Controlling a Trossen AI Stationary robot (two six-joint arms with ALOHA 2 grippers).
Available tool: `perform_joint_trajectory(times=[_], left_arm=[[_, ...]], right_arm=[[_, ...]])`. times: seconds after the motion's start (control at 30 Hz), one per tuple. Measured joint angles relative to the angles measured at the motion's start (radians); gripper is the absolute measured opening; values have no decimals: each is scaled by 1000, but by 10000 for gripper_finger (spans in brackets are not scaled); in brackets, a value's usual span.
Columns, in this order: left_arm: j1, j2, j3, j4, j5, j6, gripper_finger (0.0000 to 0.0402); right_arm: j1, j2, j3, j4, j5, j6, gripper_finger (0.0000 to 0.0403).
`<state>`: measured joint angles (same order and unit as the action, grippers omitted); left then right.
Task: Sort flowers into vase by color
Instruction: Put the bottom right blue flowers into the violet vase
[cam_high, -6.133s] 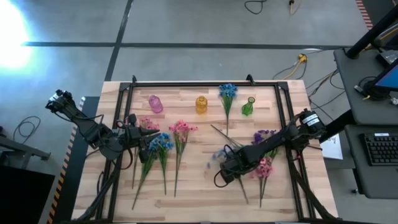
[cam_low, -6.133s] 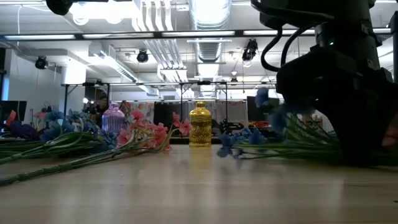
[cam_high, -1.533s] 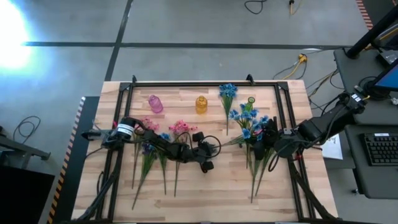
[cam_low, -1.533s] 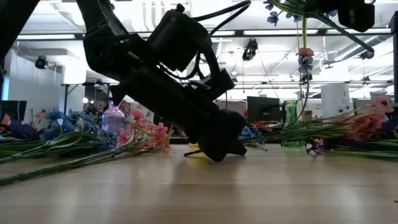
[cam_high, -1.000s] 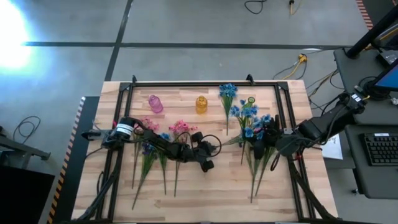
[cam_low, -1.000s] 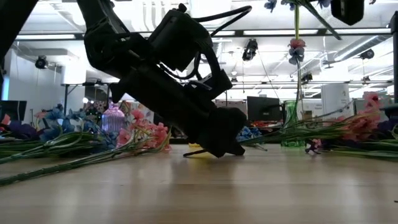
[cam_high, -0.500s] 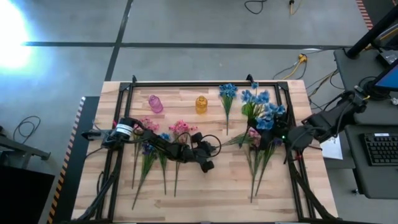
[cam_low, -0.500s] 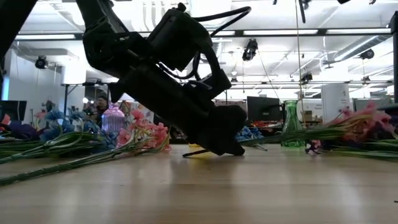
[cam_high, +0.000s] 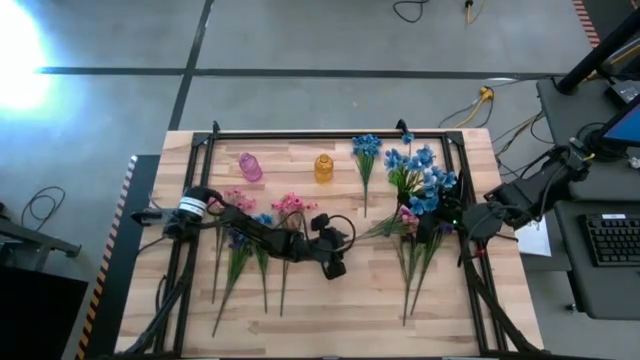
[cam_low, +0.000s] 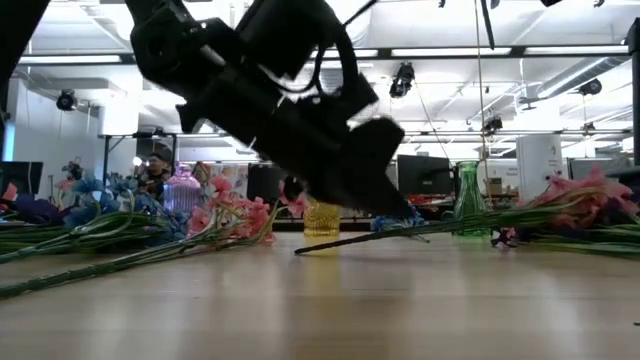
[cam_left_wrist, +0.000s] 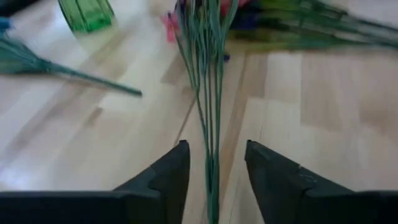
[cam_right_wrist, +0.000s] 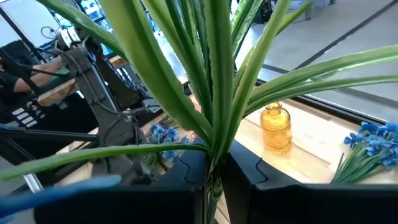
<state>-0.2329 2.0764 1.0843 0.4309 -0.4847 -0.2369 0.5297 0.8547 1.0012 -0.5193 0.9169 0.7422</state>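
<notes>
My right gripper (cam_high: 455, 222) is raised over the table's right side, shut on a blue flower sprig (cam_high: 420, 175) whose blossoms spread above the green vase (cam_low: 470, 200). My left gripper (cam_high: 333, 268) hovers open near the table's middle. Its fingers stand on either side of a bundle of green stems (cam_left_wrist: 208, 124) without touching it. This sprig lies flat on the table, its blossoms toward the right-hand heap (cam_high: 410, 220). A pink vase (cam_high: 250, 167) and a yellow vase (cam_high: 324, 168) stand at the far edge. My right gripper pinches the blue sprig's bunched green stems (cam_right_wrist: 214, 146) between its two fingers (cam_right_wrist: 186, 180). It comes nearly level from the table's right side. The long leaves fan out just beyond the fingertips. The sprig is lifted clear of the table, blossoms pointing toward the far edge.
Pink flowers (cam_high: 292, 207) and another blue sprig (cam_high: 262, 225) lie on the left half, stems toward the near edge. A blue sprig (cam_high: 366, 150) lies by the far edge. Pink and purple sprigs lie at the right. A black frame (cam_high: 330, 135) rims the table.
My left gripper has come down, opened and let go of the stem bundle; the bundle stays lying on the table. My right gripper has gone up and toward the table's far right, rolling, carrying the blue sprig so that its blossoms now sit over the green vase.
</notes>
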Motion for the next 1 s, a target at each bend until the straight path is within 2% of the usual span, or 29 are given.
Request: perform_joint_trajectory(times=[0.17,0.3,0.53,0.67,0.87,1.0], left_arm=[[-1,-84,0,-54,1,47,171],[-2,-181,-16,-108,1,93,173],[-3,-422,-145,-112,58,177,169],[-7,-587,-250,-113,53,181,169],[-6,-828,-390,-114,48,180,169],[-6,-962,-464,-121,46,181,168]], right_arm=[[0,0,-2,0,1,-2,22],[0,8,-18,1,31,-11,22],[0,15,-108,72,71,-11,22],[-17,36,-176,178,103,-39,22],[-85,127,-242,427,129,-146,22],[-156,212,-242,622,76,-287,22]])
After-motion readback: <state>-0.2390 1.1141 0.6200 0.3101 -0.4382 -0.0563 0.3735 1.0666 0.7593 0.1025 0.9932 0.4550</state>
